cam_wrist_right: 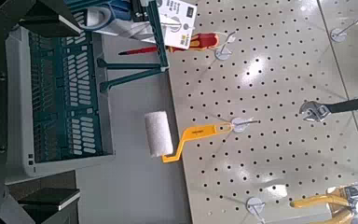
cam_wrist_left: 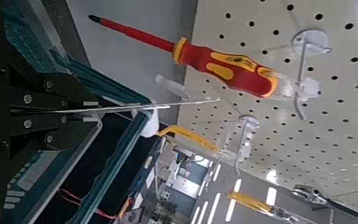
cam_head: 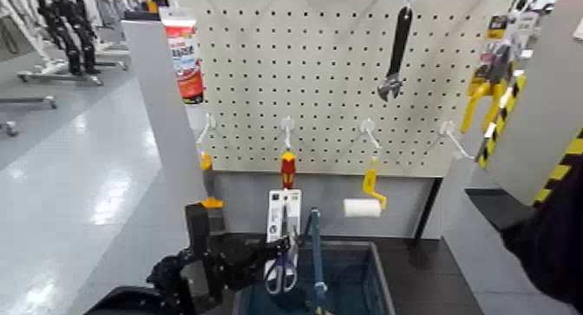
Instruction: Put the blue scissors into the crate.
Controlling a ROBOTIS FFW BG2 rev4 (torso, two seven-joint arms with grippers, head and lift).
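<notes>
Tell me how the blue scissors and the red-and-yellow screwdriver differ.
The blue scissors are fixed to a white card; the screwdriver is bare.
The scissors have blue loops, the screwdriver one straight red-and-yellow handle.
The scissors point loops down, while the screwdriver hangs handle up.
The left gripper holds the scissors by their card; the screwdriver is on a pegboard hook.
Both are roughly upright.

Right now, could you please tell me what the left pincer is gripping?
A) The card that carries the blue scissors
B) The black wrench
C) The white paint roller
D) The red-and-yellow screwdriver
A: the left pincer is closed on the card with the blue scissors, just above the crate.
</notes>
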